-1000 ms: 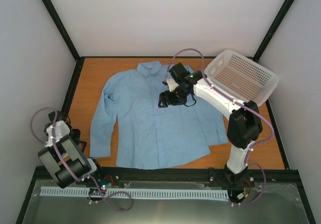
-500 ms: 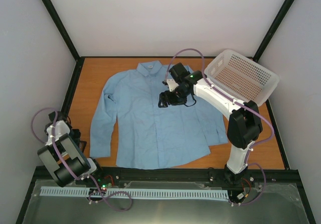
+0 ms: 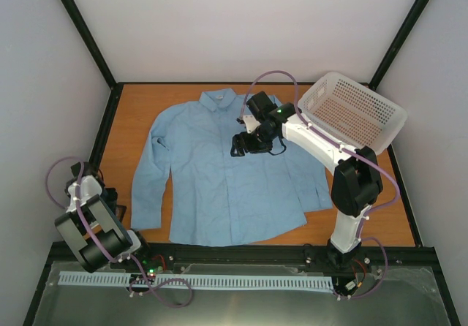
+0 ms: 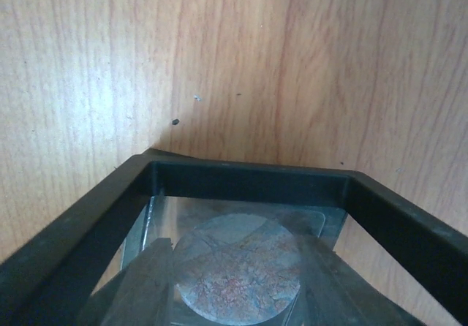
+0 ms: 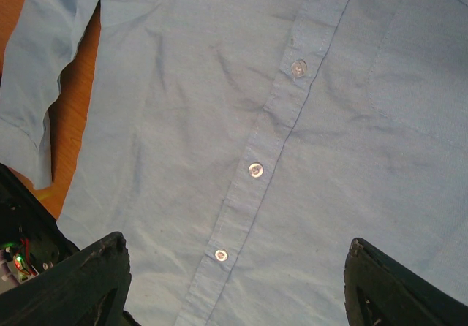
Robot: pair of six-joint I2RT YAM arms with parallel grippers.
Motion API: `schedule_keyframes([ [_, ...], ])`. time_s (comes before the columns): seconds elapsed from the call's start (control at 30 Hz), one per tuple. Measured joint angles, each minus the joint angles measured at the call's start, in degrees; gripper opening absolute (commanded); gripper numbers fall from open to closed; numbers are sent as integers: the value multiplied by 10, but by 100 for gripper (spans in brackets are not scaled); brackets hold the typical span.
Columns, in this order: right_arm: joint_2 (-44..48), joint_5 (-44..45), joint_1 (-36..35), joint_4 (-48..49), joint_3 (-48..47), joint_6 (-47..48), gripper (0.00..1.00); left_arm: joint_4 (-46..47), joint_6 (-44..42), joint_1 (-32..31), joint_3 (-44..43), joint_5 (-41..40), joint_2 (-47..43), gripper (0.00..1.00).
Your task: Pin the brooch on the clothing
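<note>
The brooch (image 4: 238,267), a round mottled disc, lies inside a small black square tray (image 4: 248,176) on the wooden table. My left gripper (image 4: 238,286) reaches into the tray, and its blurred fingers (image 4: 142,282) press against the disc's left and right edges. The clothing (image 3: 219,172), a light blue shirt, lies flat on the table with its collar at the far side. My right gripper (image 3: 245,145) hovers open over the shirt's chest, close to the button placket (image 5: 256,169). Its two dark fingertips (image 5: 102,267) stand wide apart with nothing between them.
A white perforated basket (image 3: 351,110) sits tilted at the back right corner. The left arm (image 3: 88,224) is folded at the near left edge beside the black frame rail (image 3: 102,136). The shirt's left sleeve (image 5: 44,70) lies over bare wood.
My left gripper's fingers have closed in onto the brooch in the tray. The left arm stayed in place. The right arm and shirt have not moved.
</note>
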State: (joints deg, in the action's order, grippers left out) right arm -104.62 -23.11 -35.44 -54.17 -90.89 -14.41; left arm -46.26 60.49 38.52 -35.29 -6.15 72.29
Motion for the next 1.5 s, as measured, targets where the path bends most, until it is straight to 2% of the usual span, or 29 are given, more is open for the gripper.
schedule_keyframes([
  [0.27, 0, 0, 0, 0, 0, 0, 78, -18, 0, 0, 0, 9, -24, 30],
  [0.57, 0, 0, 0, 1, 0, 0, 78, -39, 0, 0, -9, 56, -54, 28],
  [0.97, 0, 2, 0, 3, -1, 2, 78, -43, -4, -14, -35, 211, -120, 20],
  [1.23, 0, 1, 2, 15, -2, 2, 79, 20, 0, -99, -77, 340, -119, 18],
  [1.5, 1, -62, 25, 56, 28, -1, 79, 118, 6, -242, -99, 421, -33, 18],
])
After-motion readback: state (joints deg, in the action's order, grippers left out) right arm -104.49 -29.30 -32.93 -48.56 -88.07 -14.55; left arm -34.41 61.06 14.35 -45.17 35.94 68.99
